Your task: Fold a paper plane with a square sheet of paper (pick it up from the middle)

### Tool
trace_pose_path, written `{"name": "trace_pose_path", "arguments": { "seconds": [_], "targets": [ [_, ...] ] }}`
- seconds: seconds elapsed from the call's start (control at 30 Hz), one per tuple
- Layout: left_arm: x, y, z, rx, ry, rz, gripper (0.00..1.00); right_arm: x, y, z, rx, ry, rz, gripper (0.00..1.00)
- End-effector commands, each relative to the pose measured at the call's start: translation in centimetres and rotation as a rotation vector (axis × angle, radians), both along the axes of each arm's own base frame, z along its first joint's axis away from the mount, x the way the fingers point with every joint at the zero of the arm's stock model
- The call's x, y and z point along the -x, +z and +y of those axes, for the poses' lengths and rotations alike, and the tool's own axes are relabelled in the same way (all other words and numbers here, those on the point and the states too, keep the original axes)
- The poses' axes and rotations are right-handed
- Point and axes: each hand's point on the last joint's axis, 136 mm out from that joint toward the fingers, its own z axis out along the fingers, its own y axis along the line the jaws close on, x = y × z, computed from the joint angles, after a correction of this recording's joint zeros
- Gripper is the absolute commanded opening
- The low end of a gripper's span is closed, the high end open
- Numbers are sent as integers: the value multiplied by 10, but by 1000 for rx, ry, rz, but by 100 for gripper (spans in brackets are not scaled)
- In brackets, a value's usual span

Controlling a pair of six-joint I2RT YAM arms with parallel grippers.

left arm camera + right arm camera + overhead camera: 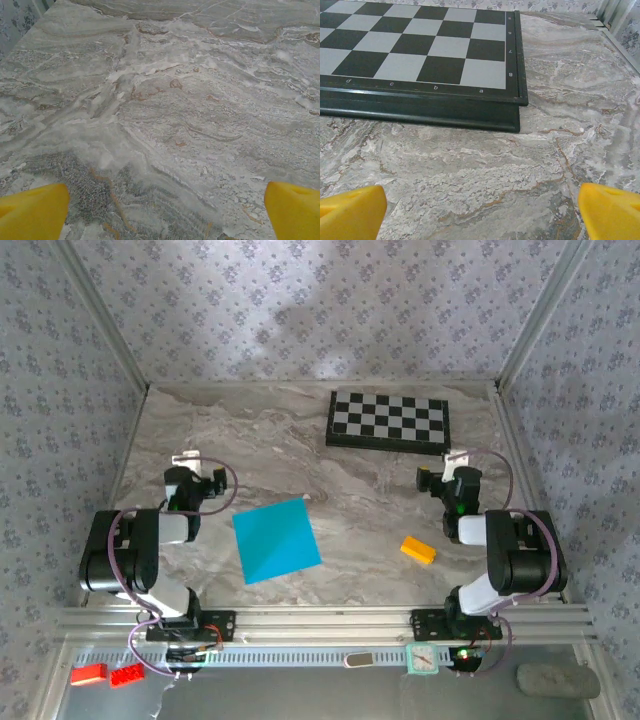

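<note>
The left end effector point(192, 462) stands wide open, its yellow fingertips point(32, 212) cut off by the frame's lower edge. In the top view the sheet point(277, 540) lies flat and unfolded on the tabletop point(300, 450), at about 4 o'clock from it and turned slightly askew. Being square, it has no long axis. The right end effector point(455, 465), equally wide, faces the chessboard point(420, 45) and has the sheet at 8 o'clock, farther off. Whether any edge lifts is too fine to tell.
</note>
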Motion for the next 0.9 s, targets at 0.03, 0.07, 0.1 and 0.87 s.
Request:
{"name": "trace_pose_path", "arguments": {
  "seconds": [0.03, 0.07, 0.1, 0.87],
  "targets": [
    [-8, 11, 1, 5, 0, -42, 100, -5, 2, 0, -13, 2, -3, 100],
    [-8, 10, 1, 4, 0, -40, 100, -5, 2, 0, -12, 2, -3, 100],
    [-8, 10, 1, 5, 1, -41, 100, -5, 2, -1, -12, 1, -3, 100],
    [-8, 14, -2, 5, -23, -46, 100, -6, 8, 2, -2, 7, -1, 100]
  ]
}}
